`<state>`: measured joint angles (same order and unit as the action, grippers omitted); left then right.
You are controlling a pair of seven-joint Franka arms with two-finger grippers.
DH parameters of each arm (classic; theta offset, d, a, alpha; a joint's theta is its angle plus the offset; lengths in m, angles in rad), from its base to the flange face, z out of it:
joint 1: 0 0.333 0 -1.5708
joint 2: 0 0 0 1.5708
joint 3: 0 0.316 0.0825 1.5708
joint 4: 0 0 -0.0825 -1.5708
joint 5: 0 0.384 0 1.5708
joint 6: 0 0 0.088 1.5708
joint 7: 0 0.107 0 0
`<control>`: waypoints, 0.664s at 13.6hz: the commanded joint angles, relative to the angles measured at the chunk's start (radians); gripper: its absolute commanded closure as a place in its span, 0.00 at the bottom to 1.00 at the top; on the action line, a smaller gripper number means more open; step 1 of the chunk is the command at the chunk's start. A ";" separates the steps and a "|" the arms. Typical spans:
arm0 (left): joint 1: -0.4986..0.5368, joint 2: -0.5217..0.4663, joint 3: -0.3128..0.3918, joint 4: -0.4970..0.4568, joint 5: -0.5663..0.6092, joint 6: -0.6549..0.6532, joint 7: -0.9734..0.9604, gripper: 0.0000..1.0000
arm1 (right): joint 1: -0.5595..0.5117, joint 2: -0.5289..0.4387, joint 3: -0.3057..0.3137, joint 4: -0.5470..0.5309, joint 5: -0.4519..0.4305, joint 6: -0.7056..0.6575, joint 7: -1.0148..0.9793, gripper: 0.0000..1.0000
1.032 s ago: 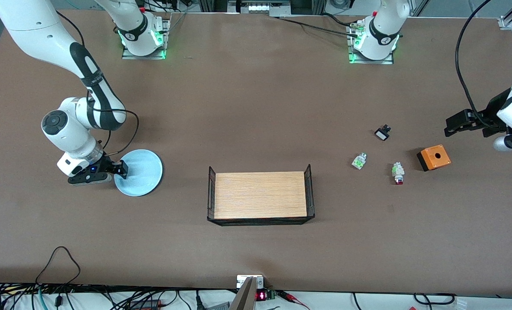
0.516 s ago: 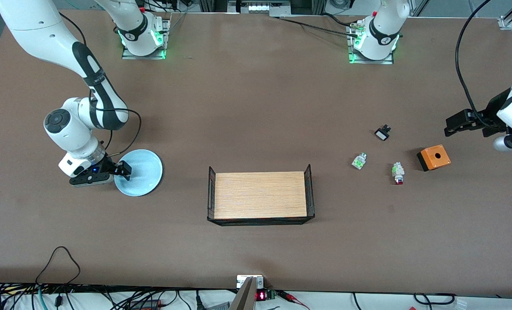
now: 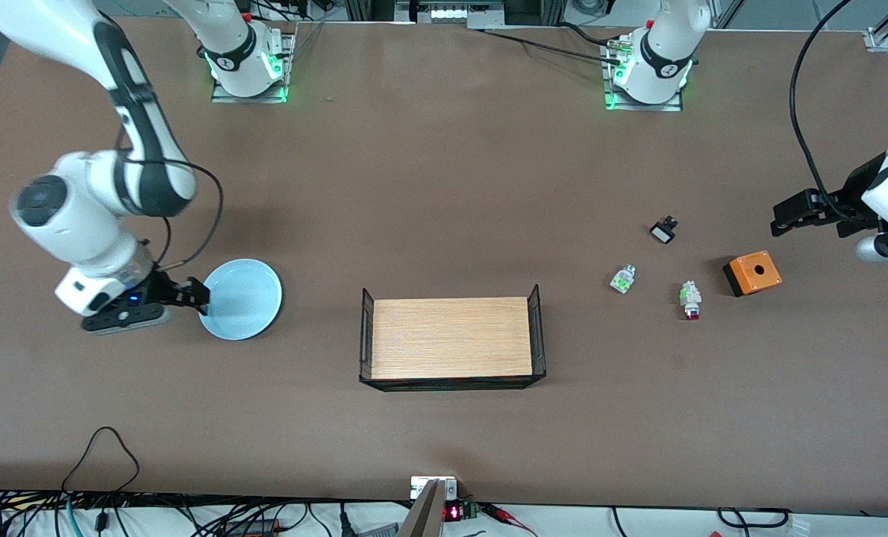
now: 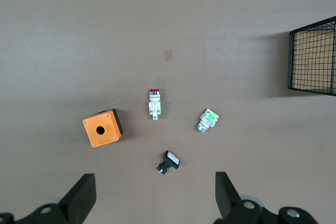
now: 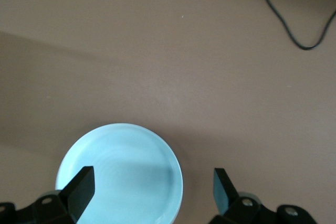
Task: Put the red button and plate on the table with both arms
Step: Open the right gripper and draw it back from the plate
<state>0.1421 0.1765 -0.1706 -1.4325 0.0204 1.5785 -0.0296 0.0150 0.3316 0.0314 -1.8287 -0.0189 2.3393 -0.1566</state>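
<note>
The light blue plate [image 3: 241, 299] lies flat on the table [image 3: 444, 186] toward the right arm's end. My right gripper [image 3: 196, 296] is open and empty, raised at the plate's edge. In the right wrist view the plate [image 5: 123, 171] sits below my right gripper [image 5: 152, 190], partly between its spread fingers. The red button [image 3: 689, 300] lies on the table toward the left arm's end. It also shows in the left wrist view [image 4: 154, 103]. My left gripper [image 3: 787, 216] waits in the air near that end. In its own view my left gripper [image 4: 155, 200] is open and empty.
A wood-board tray with black wire ends [image 3: 451, 339] stands mid-table. Near the red button lie a green-capped part [image 3: 622, 279], a black-and-white part [image 3: 663, 230] and an orange box [image 3: 752, 273]. Cables lie along the table's edge nearest the front camera [image 3: 101, 455].
My right gripper has drawn back from the plate's rim toward the right arm's end and risen. The plate now lies uncovered and flat. The left arm has not moved.
</note>
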 commanded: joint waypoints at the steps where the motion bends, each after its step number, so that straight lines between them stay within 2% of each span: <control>1: 0.001 -0.008 0.000 0.014 -0.022 -0.021 0.000 0.00 | -0.009 -0.055 -0.002 0.167 0.000 -0.355 -0.004 0.00; 4: 0.001 -0.008 0.000 0.014 -0.019 -0.020 0.002 0.00 | -0.014 -0.080 -0.004 0.293 -0.007 -0.656 -0.001 0.00; 9: 0.001 -0.008 -0.001 0.015 -0.017 -0.021 0.002 0.00 | -0.017 -0.114 -0.004 0.382 -0.009 -0.856 0.038 0.00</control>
<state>0.1421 0.1765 -0.1708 -1.4321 0.0204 1.5783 -0.0296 0.0034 0.2246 0.0229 -1.4910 -0.0194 1.5502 -0.1415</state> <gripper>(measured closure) 0.000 0.000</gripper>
